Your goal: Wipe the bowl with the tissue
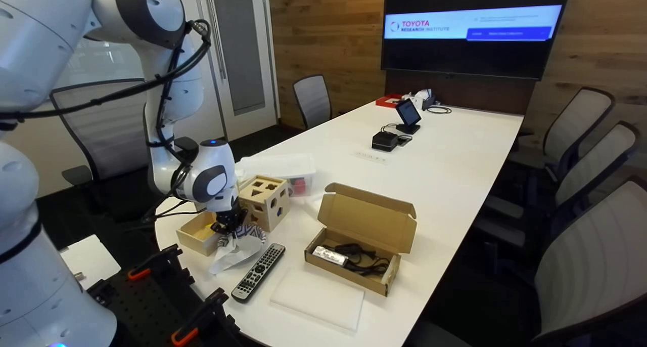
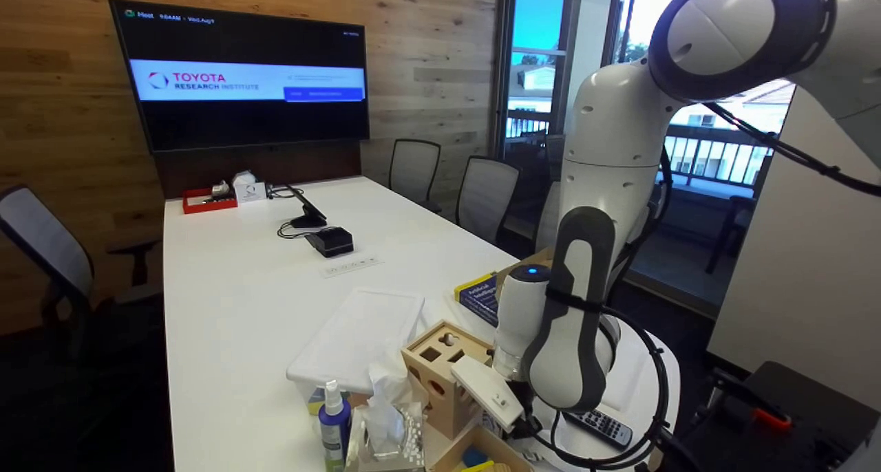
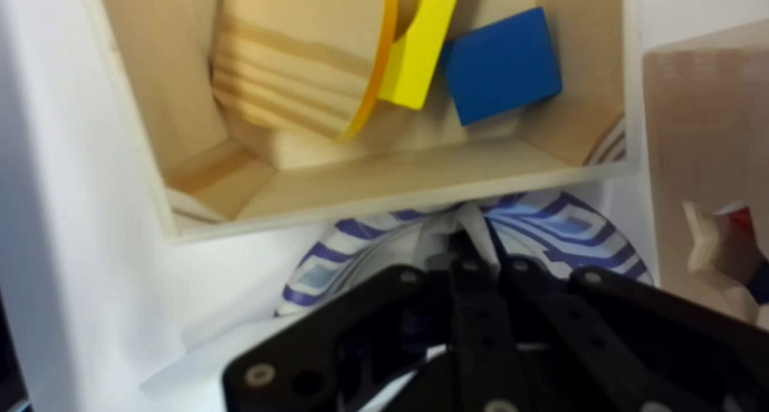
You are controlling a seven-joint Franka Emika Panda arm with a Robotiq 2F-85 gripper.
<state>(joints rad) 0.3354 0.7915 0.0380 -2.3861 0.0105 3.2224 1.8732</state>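
Note:
The blue-and-white patterned bowl point(image 1: 254, 231) sits on the table between the wooden tray and the wooden cube. Its rim also shows in the wrist view point(image 3: 592, 235), with the near part hidden by my gripper. My gripper point(image 1: 232, 232) points down into the bowl. In the wrist view its fingers point(image 3: 488, 253) are closed together on a fold of the white tissue point(image 3: 479, 232). The rest of the tissue point(image 1: 238, 252) spreads over the bowl's front rim and onto the table in an exterior view. The fingertips' contact with the bowl's floor is hidden.
An open wooden tray point(image 3: 384, 203) of blocks stands right against the bowl. The wooden shape cube point(image 1: 265, 205) is close on the other side. A remote point(image 1: 259, 272), an open cardboard box point(image 1: 349, 276) and a white pad point(image 1: 318, 299) lie nearby. A spray bottle point(image 2: 334, 424) and tissue box point(image 2: 406, 444) stand behind.

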